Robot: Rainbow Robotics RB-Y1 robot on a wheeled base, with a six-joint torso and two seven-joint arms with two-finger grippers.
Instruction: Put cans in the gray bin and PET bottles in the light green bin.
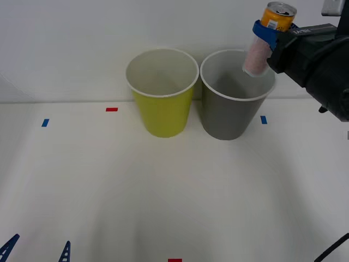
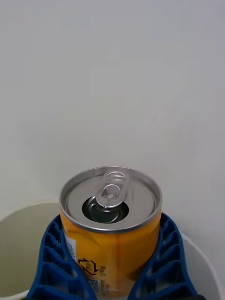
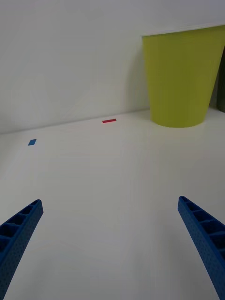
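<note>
My right gripper [image 1: 264, 36] is shut on a slim can [image 1: 265, 39] with an orange top band and pale pinkish body. It holds the can tilted above the right side of the gray bin [image 1: 234, 112], lower end over the bin's white rim. In the right wrist view the can [image 2: 110, 229] sits between the blue fingers [image 2: 51, 262], pull-tab top facing the camera. The light green bin [image 1: 162, 109] stands to the left of the gray one; its side [image 3: 180, 77] is in the left wrist view. Low at the front left, my left gripper [image 1: 37, 252] is open. No PET bottles are in view.
Both bins stand at the back of the white table [image 1: 163, 196], close to a white wall. Small tape marks lie on the table: red [image 1: 112, 109], blue [image 1: 45, 123], blue [image 1: 264, 119] and red [image 1: 174, 260] at the front edge.
</note>
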